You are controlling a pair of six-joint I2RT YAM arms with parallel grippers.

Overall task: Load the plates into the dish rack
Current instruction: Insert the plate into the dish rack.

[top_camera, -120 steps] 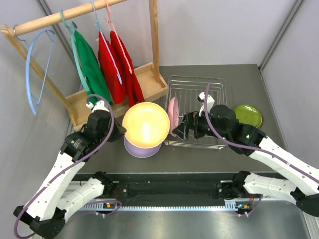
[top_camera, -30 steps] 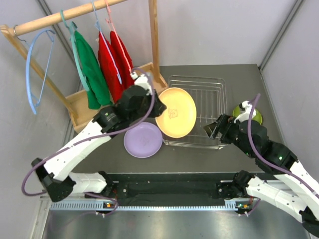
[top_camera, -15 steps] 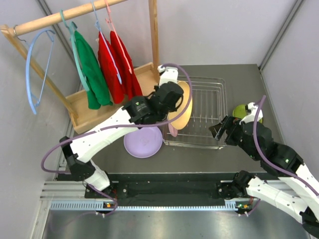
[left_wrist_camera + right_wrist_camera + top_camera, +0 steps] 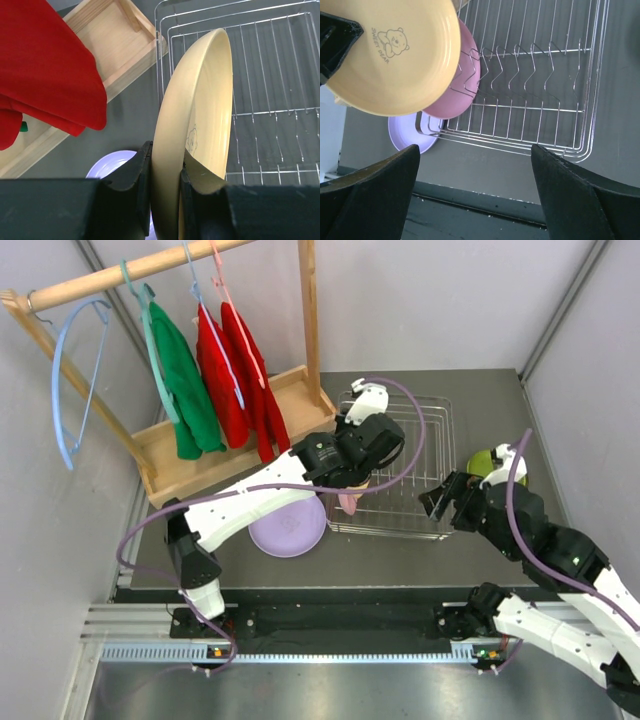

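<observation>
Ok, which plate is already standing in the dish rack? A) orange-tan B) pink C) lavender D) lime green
B: the pink plate stands on edge among the divider wires of the dish rack; the left hand grips the orange-tan plate, and the lavender plate lies flat beside the rack.

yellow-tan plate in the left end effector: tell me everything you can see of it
The round yellow-tan plastic plate is glossy, with a raised rim and a small bear drawing with lettering on one side. It stands on edge, nearly upright, its rim pinched between the fingers of the left end effector. It hangs over the left end of the silver wire dish rack, next to the pink plate slotted there. Whether it touches either is unclear.
</observation>
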